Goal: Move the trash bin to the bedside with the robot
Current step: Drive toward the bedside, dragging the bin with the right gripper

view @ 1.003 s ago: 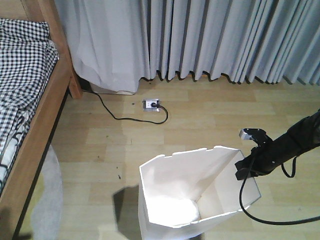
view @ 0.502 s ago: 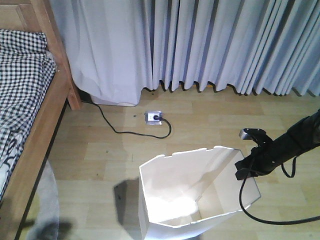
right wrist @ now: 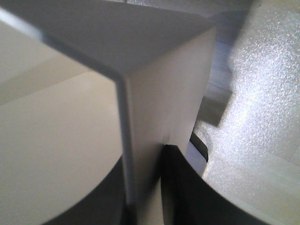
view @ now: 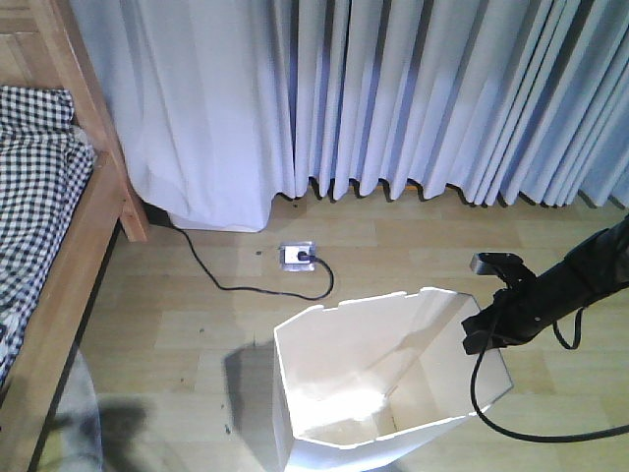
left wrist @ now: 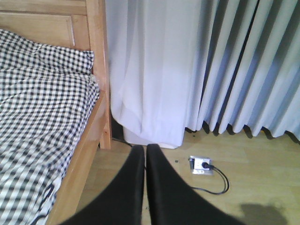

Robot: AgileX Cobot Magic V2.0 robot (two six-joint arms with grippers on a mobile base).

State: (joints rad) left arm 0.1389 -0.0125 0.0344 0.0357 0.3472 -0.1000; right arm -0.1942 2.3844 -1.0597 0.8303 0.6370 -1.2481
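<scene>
Trash bin: white, faceted rim, seen low in the middle of the front view on the wood floor. It appears empty inside. Its base is cut off by the frame edge, so whether it is resting or raised cannot be told.

Handling, as judged: it is thin-walled plastic, so likely light. The wall is expected to flex under a pinch, and the smooth surface may slip. The rim beside a facet crease is taken as the stiffest place for a hold.

Right gripper: clamped on the bin's right rim. In the right wrist view one dark finger is seen on either side of the wall, close to a crease.

Left gripper: fingers drawn together, nothing held, pointed toward the curtains.

Bed frame: at the left edge, well apart from the bin. Checked bedding is noted on it.

Beyond: a floor socket with black cord lies between the bin and the curtains.
</scene>
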